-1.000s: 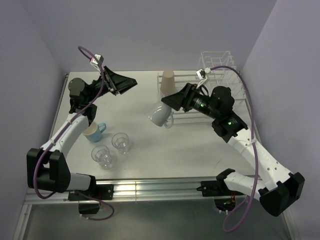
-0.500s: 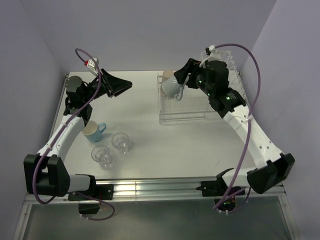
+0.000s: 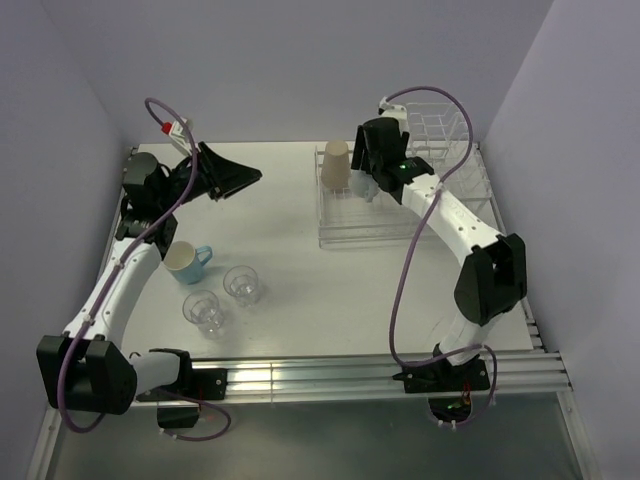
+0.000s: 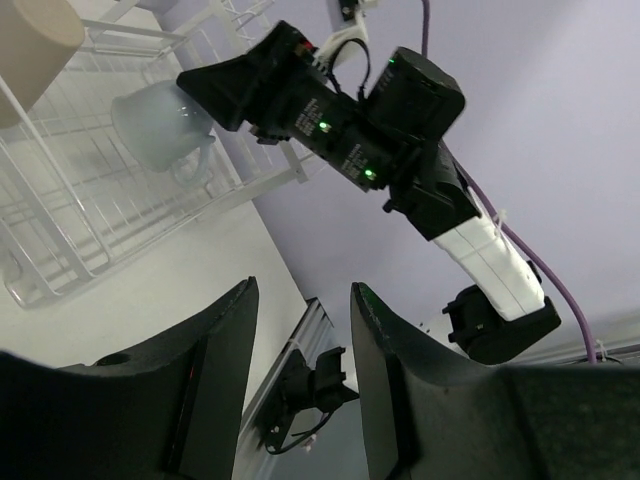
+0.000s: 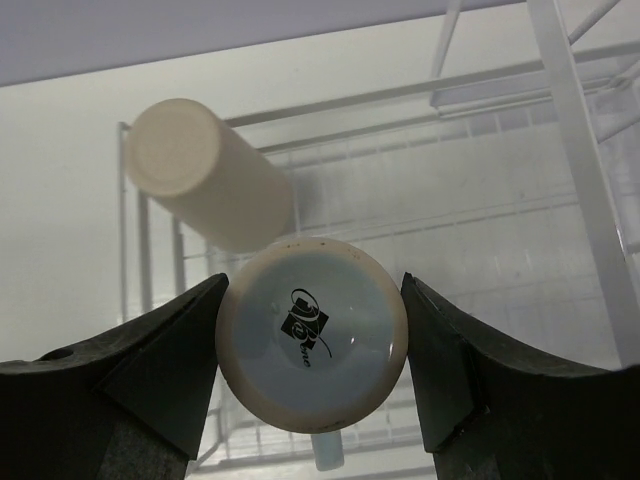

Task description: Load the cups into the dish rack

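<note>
L hand (image 3: 250, 178) released, empty, raised over worktop (image 3: 290, 230) | small blue cup (image 3: 185, 262), clear tumbler (image 3: 243, 285), 2nd tumbler (image 3: 205, 312) on worktop below L hand | tan paper cup (image 3: 336, 165) inverted in dish rack (image 3: 370, 228), just L of R hand (image 3: 360, 185) | R hand clenched on light blue mug (image 4: 160, 125), over rack, contact w/ rack unclear

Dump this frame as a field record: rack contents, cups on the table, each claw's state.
dish rack: white wire, far right part of the table
in rack: tan paper cup, upside down, far left corner
right claw: shut on light blue mug, over the rack beside the paper cup; contact with the wires unclear
left claw: open, empty, raised over the table's far left
on table: small blue cup, two clear tumblers, near left
loaded: one of five
</note>
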Robot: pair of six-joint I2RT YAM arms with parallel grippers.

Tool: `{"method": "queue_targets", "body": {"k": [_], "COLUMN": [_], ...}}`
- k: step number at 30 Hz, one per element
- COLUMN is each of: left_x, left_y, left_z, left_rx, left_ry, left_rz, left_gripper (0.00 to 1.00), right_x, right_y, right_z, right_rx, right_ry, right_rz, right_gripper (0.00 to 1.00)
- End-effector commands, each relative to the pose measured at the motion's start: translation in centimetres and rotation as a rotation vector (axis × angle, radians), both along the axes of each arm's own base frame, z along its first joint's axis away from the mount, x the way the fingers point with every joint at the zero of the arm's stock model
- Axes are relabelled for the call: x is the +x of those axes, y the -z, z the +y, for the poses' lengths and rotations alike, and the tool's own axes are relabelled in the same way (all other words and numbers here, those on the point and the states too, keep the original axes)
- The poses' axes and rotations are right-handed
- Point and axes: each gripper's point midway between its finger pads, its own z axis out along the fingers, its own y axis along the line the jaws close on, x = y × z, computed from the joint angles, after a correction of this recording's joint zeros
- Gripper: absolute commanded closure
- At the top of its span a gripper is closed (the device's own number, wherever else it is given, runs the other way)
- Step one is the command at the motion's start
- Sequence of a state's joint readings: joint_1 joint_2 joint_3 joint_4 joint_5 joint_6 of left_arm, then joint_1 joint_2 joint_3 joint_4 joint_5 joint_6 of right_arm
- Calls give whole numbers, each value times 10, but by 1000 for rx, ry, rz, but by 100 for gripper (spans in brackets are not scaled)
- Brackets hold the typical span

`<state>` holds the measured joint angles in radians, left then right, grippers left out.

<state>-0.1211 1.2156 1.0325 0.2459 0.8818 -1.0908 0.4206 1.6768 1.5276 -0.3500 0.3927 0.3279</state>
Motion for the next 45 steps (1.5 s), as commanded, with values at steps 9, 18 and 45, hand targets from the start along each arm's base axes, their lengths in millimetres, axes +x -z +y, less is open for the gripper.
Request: {"method": "queue_targets", "body": {"k": [9,18,45], "left_x": [-23,-24,-14], "left_y": [-27,-10,11], "left_z": [4,3,3], "left_rx": [45,69,92], "left_ry": [6,29,46], "left_rz": [-121,-106,-85], "left_gripper": [51,51,52], "right_x": [65,105,136], "right_y": [-46,-18,45], "right_z": [-19,-11,-22], "right_rx": [-100,-162,-148], "right_ry": [189,211,251], "right_rz": [-251,-257,-154], "right_gripper": [100,100,88]}}
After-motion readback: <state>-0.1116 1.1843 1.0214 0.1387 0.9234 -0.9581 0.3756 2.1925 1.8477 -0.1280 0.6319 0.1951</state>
